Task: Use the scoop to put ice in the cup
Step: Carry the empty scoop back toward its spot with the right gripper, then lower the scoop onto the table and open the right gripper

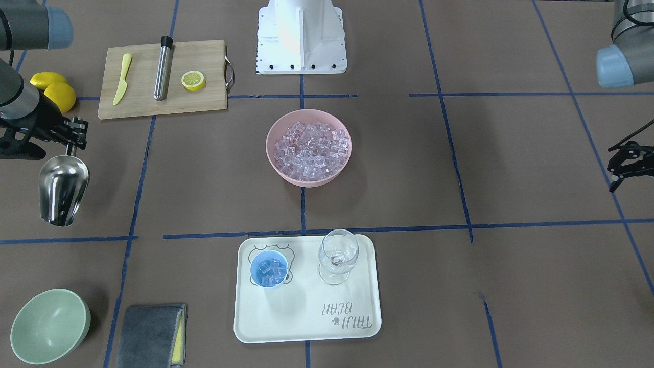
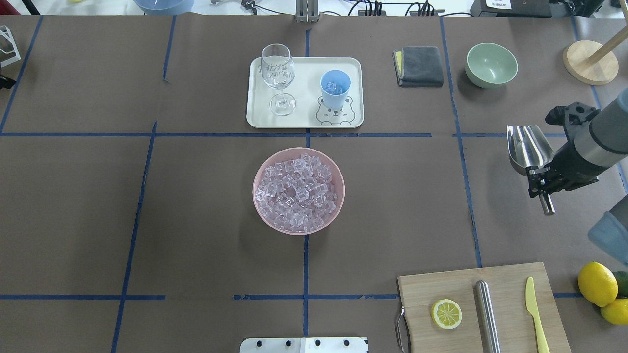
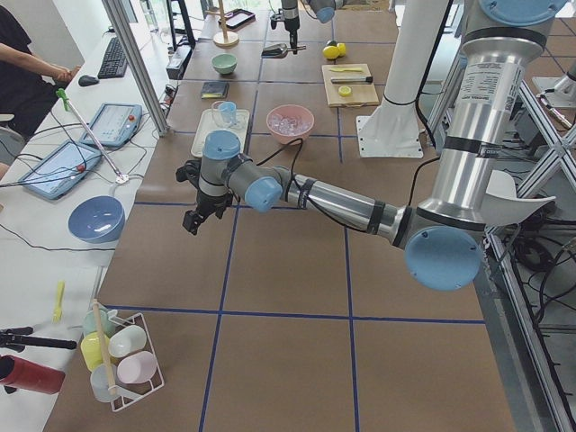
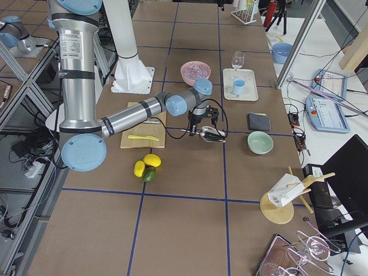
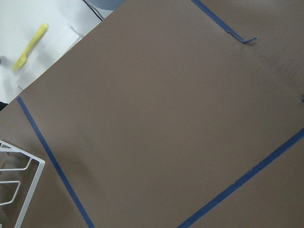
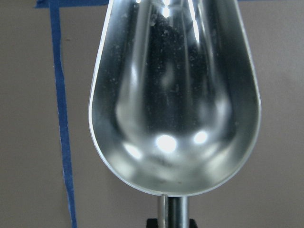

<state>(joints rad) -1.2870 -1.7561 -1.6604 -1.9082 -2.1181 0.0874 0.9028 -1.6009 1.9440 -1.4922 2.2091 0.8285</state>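
My right gripper (image 1: 74, 140) is shut on the rod handle of the steel scoop (image 1: 62, 189), far out on my right side of the table. It also shows in the overhead view (image 2: 541, 179). The scoop's trough (image 6: 173, 104) is empty. The light-blue cup (image 1: 269, 269) stands on a white tray (image 1: 306, 327) and holds a few ice cubes. A pink bowl (image 1: 278, 163) at the table's middle is full of ice (image 1: 310, 149). My left gripper (image 1: 615, 171) is open and empty, far to my left.
A clear wine glass (image 1: 337, 255) stands on the tray beside the cup. A cutting board (image 1: 143, 105) holds a lemon half, a steel cylinder and a yellow knife. Lemons (image 1: 56, 89), a pale-green bowl (image 1: 49, 325) and a grey cloth (image 1: 150, 335) lie on my right side.
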